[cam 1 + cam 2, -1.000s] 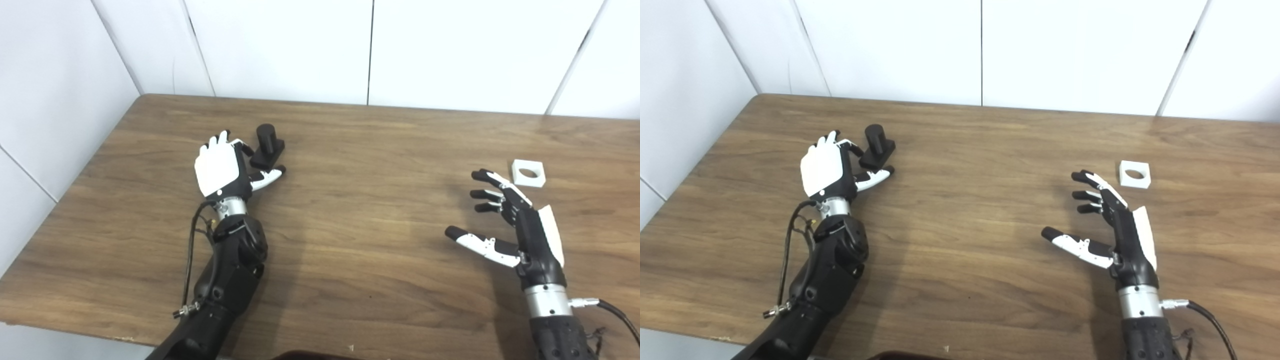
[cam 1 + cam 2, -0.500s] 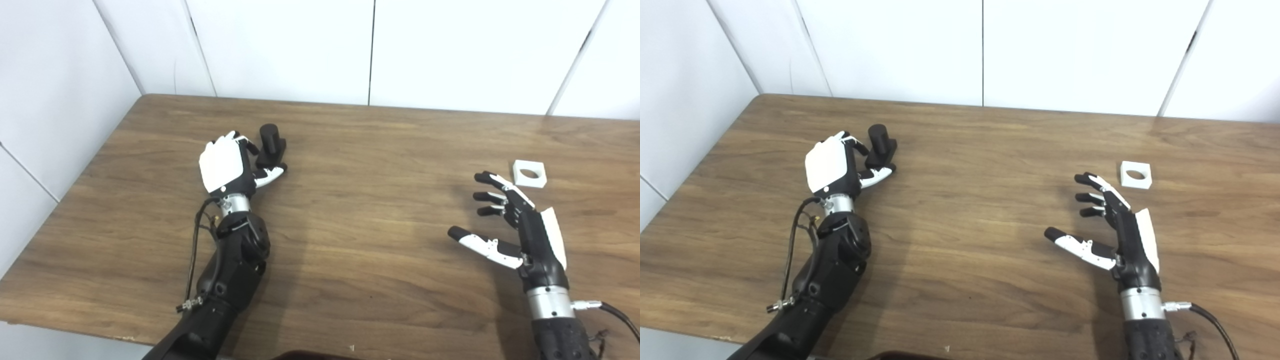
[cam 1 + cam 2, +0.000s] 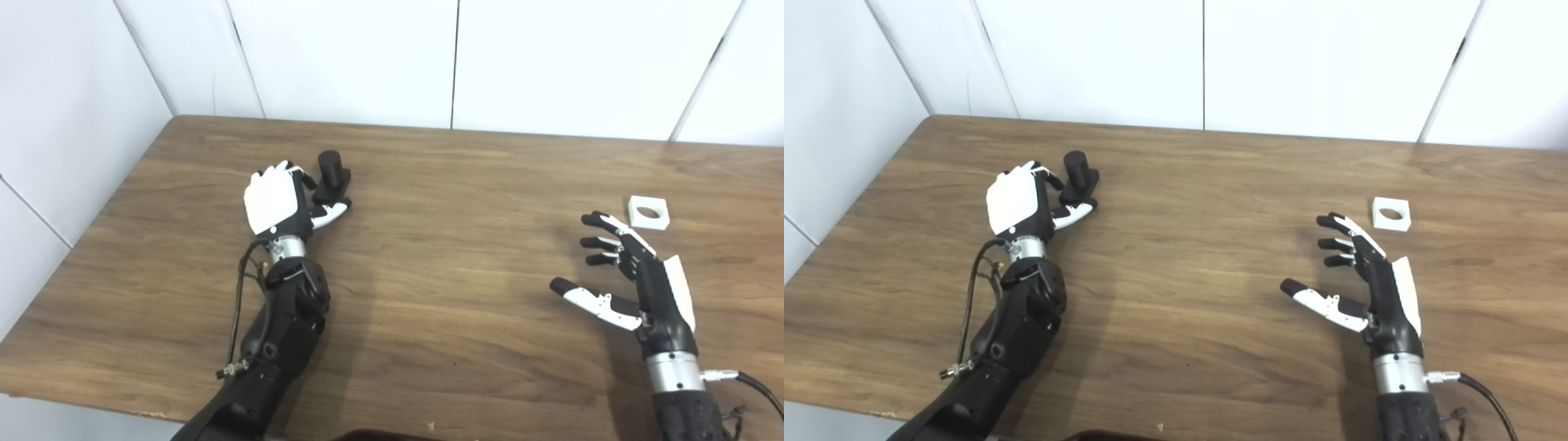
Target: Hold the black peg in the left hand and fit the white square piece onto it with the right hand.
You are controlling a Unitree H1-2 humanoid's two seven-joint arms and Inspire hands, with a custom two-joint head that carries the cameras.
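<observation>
Your left hand (image 3: 275, 203) has begun to close on the peg (image 3: 331, 179) since a second ago; the grasp is not made yet. Your right hand (image 3: 637, 282) stays open and empty, short of the square (image 3: 648, 212).

My left arm (image 3: 278, 334) reaches forward and bends at the wrist (image 3: 283, 247), the white back of my left hand (image 3: 277, 202) turned up and to the left. Its fingers (image 3: 304, 179) curl in and the thumb (image 3: 331, 212) points right, closing on the peg (image 3: 331, 177) between them. My right forearm (image 3: 677, 392) reaches forward, near level, the wrist (image 3: 669, 367) straight. My right hand (image 3: 625, 278) stands on edge, palm facing left, fingers (image 3: 603, 240) spread apart and the thumb (image 3: 588, 298) stretched out to the left, holding nothing.
</observation>
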